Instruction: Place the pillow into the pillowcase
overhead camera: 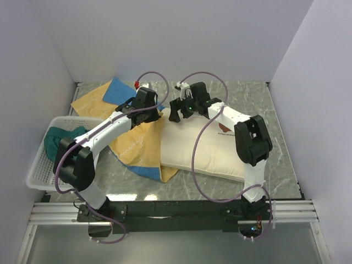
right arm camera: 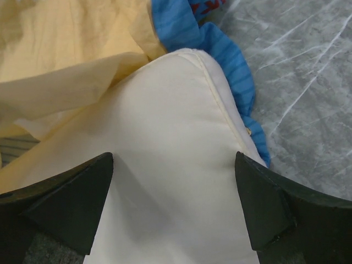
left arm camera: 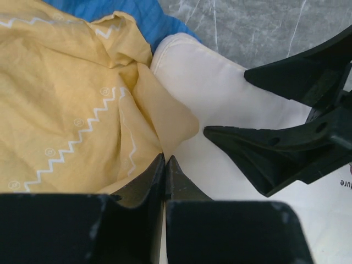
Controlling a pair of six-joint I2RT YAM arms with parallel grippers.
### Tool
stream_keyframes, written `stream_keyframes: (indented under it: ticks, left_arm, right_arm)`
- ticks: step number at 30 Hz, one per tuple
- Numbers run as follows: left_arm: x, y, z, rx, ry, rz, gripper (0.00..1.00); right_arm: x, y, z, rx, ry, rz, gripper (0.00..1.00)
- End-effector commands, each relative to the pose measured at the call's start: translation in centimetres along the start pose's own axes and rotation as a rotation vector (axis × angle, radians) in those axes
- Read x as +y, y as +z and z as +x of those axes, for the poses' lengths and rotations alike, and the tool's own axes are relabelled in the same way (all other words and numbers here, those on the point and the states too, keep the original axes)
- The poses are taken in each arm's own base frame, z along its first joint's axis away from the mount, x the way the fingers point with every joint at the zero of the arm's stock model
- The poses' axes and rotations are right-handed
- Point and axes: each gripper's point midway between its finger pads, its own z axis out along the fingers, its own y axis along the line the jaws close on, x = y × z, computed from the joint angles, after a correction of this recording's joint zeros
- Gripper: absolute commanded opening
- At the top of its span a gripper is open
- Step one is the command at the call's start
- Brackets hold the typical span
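- A lab test cell: plain white panels (overhead camera: 165, 38) box in my marbled worktop (overhead camera: 247, 93).
- Bare aluminium rail (overhead camera: 55, 212) runs along the worktop's near edge.

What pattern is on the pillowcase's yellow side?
White zigzags and small circles on the pillowcase, clearest in left wrist view.

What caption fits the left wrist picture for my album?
Left fingers pinch the yellow pillowcase edge beside the white pillow, right fingers open nearby.

Black lettering (left arm camera: 346, 183) on the pillow (left arm camera: 220, 104) is cut off; the pillow's red logo (overhead camera: 224, 126) is illegible.
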Motion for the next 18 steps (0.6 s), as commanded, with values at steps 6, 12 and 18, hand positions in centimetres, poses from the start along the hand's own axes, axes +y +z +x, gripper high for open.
stream_keyframes:
  ticks: [6, 12, 18]
  left_arm:
    - [-0.6, -0.5, -2.2, -0.062, -0.002, 0.005, 0.08]
    - [-0.3, -0.5, -2.4, -0.075, -0.016, -0.011, 0.07]
    - [-0.2, -0.8, -2.6, -0.092, -0.044, -0.005, 0.05]
  right_arm:
    - [0.2, 1.4, 2.2, 0.079, -0.007, -0.037, 0.14]
    - [2.4, -2.4, 0.3, 0.0, -0.002, -0.047, 0.0]
    - [6.1, -6.7, 0.3, -0.05, -0.02, -0.058, 0.0]
